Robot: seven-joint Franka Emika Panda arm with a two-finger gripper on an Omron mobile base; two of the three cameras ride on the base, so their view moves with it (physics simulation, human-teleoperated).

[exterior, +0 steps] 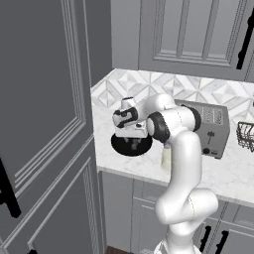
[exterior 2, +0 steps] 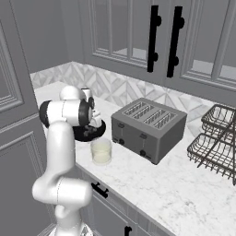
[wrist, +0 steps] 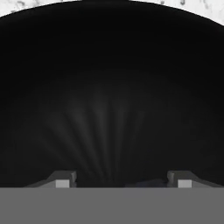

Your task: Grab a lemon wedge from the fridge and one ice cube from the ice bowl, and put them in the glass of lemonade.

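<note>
Now the pincer point(wrist: 120, 181), its tips spread, sits low inside the ice bowl point(wrist: 112, 65).
Likely slick and light, the ice cube would want a squeeze across flat faces.

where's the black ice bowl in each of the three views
Left base view: the ice bowl sits left of centre on the counter, under the gripper.
Right base view: the bowl is at left of centre, mostly behind the arm, just beyond the glass of lemonade.
Hand view: its dark inside spreads across the picture.
Shared landmark: the toaster stands to the bowl's right in both base views.
</note>
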